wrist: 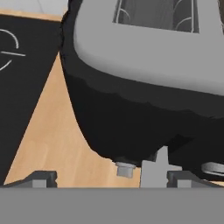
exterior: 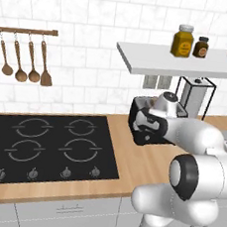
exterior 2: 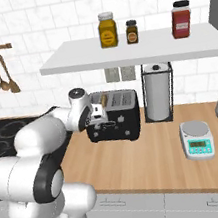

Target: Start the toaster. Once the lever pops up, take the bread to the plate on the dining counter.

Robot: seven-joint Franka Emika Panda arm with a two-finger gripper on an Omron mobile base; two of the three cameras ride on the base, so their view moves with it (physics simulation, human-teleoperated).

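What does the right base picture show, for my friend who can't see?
A white robot arm holds its open gripper at the front of a black toaster on a wooden counter. A paper towel roll stands beside it.

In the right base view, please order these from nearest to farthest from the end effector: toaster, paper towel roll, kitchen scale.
1. toaster: right at the end effector.
2. paper towel roll: beyond the toaster, by the wall.
3. kitchen scale: farthest, on the counter's right.

We see a black toaster [exterior 2: 115, 120] with a silver top on a light-wood surface [exterior 2: 155, 158], a black hob [exterior: 42, 147] with pale ring markings, and white tiled wall [exterior: 87, 12].
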